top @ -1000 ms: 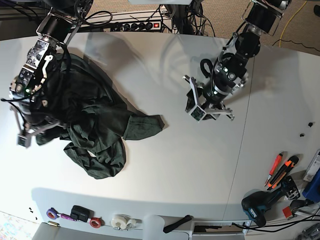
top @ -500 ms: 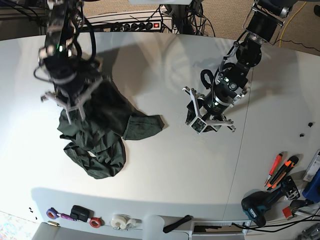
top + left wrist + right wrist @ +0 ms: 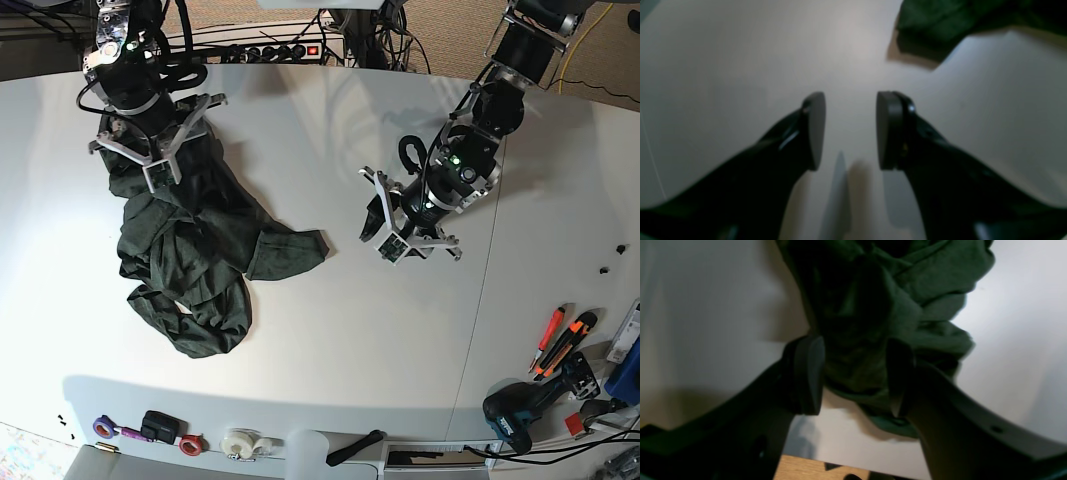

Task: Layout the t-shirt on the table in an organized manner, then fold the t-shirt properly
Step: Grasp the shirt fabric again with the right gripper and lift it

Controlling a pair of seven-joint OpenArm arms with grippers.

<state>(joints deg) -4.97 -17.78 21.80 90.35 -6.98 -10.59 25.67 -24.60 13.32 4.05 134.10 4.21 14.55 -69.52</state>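
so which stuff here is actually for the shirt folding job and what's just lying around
For the job:
- t-shirt
- table

Lying about:
- orange cutters
- drill
- tape rolls
- power strip

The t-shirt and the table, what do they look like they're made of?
The t-shirt: soft knit fabric, probably cotton, matte dark green; it slumps into loose folds and creases. The table: a hard smooth white top, likely laminate or coated board, slightly glossy; it shows soft reflections and a thin dark seam.
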